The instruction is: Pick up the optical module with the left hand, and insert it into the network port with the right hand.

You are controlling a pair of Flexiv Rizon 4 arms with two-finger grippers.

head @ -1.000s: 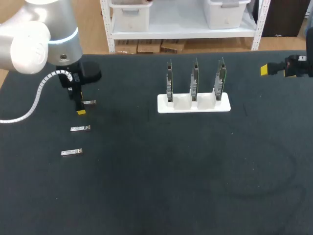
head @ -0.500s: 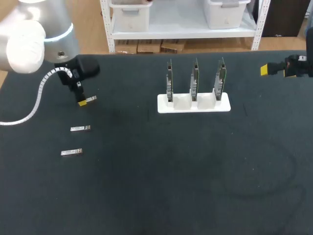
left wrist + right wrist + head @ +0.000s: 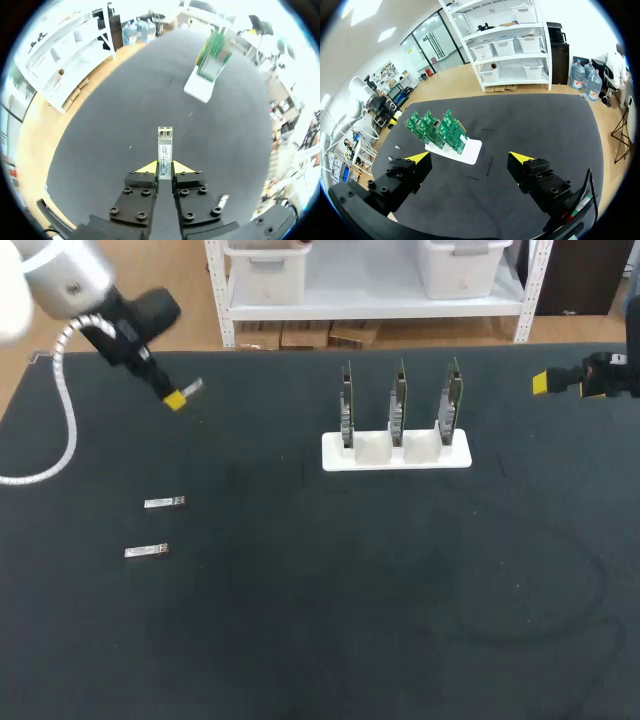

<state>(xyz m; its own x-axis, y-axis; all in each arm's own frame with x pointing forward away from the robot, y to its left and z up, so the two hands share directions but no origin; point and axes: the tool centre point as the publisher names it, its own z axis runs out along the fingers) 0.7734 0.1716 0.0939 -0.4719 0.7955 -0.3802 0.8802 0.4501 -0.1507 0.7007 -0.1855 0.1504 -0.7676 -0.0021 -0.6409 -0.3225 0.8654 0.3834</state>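
The slim silver metal optical module is clamped between the yellow tips of the left gripper, projecting ahead at its twelve o'clock; the right gripper is spread wide.

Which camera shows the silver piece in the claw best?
Left wrist view: the optical module sits close up, gripped in the left claw. Head view shows it tiny; right wrist view, too small to tell.
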